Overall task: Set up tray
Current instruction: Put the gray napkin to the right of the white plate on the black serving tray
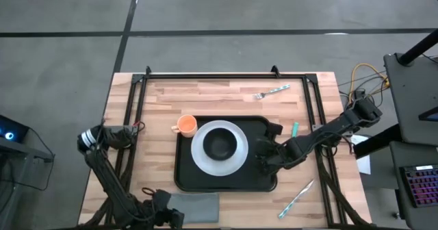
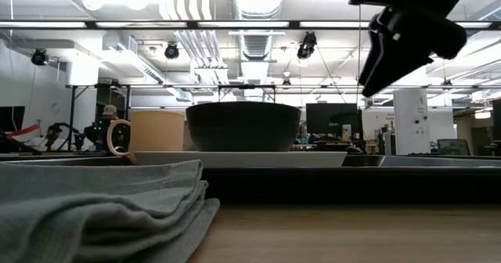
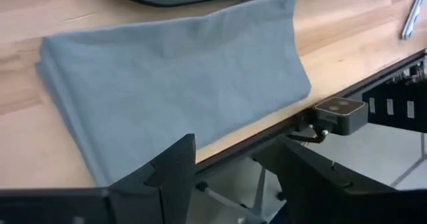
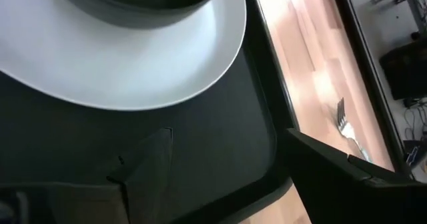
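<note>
The black tray [image 1: 260, 182] lies mid-table, with a white plate [image 1: 236, 163] on it and a dark bowl [image 1: 219, 145] on the plate. An orange mug [image 1: 186, 124] stands at the tray's far left corner. I cannot tell whether it stands in the tray or beside it. My right gripper [image 1: 263, 155] is open above the tray's right part, next to the plate's rim [image 4: 200, 84], and is raised clear in the low view [image 2: 399, 52]. My left gripper [image 1: 168, 216] is open at the near edge, beside a folded grey cloth [image 3: 173, 84].
A fork [image 1: 272, 92] lies near the far edge. A small teal item [image 1: 295, 129] lies right of the tray. Another utensil [image 1: 296, 199] lies near the right near corner. The cloth [image 1: 194, 206] lies flat between the tray and the near edge. Bare wood shows on the left side.
</note>
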You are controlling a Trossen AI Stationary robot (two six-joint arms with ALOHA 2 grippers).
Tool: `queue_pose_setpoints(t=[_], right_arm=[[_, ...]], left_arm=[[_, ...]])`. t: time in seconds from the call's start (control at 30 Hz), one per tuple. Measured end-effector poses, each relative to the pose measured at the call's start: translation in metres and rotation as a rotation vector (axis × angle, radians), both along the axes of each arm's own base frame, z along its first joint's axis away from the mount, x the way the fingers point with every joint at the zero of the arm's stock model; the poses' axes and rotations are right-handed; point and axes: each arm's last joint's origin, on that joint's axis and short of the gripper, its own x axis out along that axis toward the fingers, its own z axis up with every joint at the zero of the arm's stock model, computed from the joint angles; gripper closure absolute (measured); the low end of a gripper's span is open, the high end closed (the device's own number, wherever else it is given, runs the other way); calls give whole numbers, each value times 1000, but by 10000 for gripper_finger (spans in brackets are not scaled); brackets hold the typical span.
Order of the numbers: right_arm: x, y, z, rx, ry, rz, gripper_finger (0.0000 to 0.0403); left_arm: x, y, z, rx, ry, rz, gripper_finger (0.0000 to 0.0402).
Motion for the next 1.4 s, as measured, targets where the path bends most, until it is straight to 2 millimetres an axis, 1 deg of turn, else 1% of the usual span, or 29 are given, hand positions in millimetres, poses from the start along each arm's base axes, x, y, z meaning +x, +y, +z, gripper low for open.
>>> queue_pose_setpoints(t=[0.1, 0.17, 0.3, 0.4, 0.5, 0.57, 0.63, 0.73, 0.83, 0.9, 0.97, 1.03, 1.1, 1.3, 1.4], right_arm=[[-2, -1, -5, -8, 17, 1, 131], [-4, -2, -7, -16, 30, 7, 131], [-4, -2, -7, -33, 49, 36, 133], [-5, -2, -5, -31, 41, 39, 131], [-5, -3, -3, -28, 33, 41, 131], [-5, -3, -3, -27, 31, 41, 133], [-5, -3, -2, -28, 31, 44, 133], [-5, -3, -2, -33, 37, 53, 130], [-5, -3, -2, -34, 39, 55, 127], [-5, -3, -2, -34, 39, 55, 125], [-5, -3, -2, -35, 41, 58, 124], [-5, -3, -2, -35, 42, 58, 124], [-5, -3, -2, -35, 41, 58, 126], [-5, -3, -2, -34, 43, 60, 124], [-6, -3, -3, -37, 48, 64, 125]], left_arm=[[4, 4, -12, 54, -5, 21, 218], [8, 8, -15, 129, -55, 22, 218], [10, 13, -7, 251, -156, -40, 219], [13, 17, -2, 233, -160, -26, 219], [19, 25, -4, 229, -139, 7, 219], [25, 27, -6, 170, -91, 24, 219], [27, 30, -12, 98, 8, 26, 219], [24, 28, -28, 21, 125, 23, 219], [10, 24, -42, -21, 161, 62, 219], [-2, 17, -50, -67, 137, 109, 219], [-9, 6, -56, -125, 59, 119, 219], [-11, -4, -59, -176, -11, 103, 219], [-13, -9, -63, -160, -56, 105, 219], [-15, -12, -65, -148, -49, 103, 219], [-21, -16, -62, -163, 12, 80, 219]])
